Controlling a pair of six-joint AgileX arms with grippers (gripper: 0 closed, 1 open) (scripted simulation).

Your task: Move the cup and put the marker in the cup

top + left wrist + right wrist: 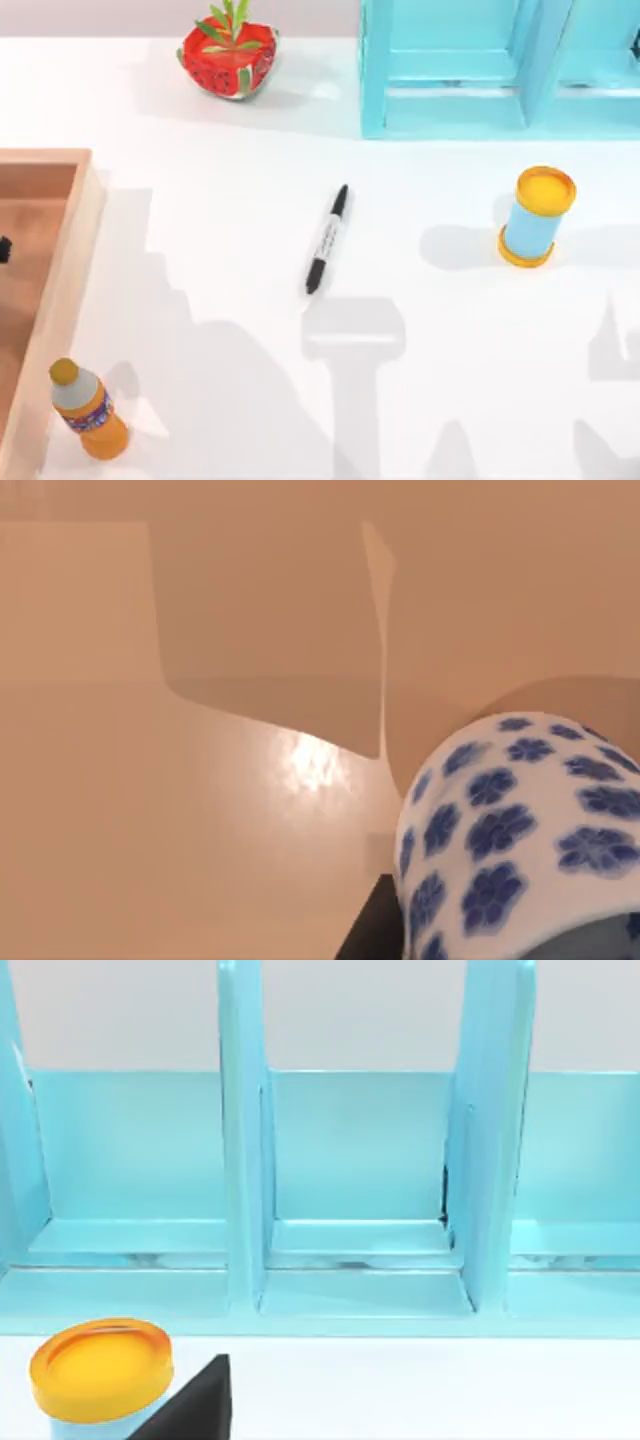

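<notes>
Mid-table, marker (328, 240) flat, long axis slanting near-to-far; jaws' state indiscernible.

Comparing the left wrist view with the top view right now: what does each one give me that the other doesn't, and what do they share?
Left wrist view alone: the cup, white with blue flowers, close to the camera over a tan wooden surface, with a dark edge just beside it.

Top view alone: the marker lying flat mid-table, the light-blue cylinder with yellow ends to its right, the orange bottle at lower left, the watermelon-style planter and the blue shelf at the back.

Shared: the wooden tray at the table's left looks like the same tan wood.
</notes>
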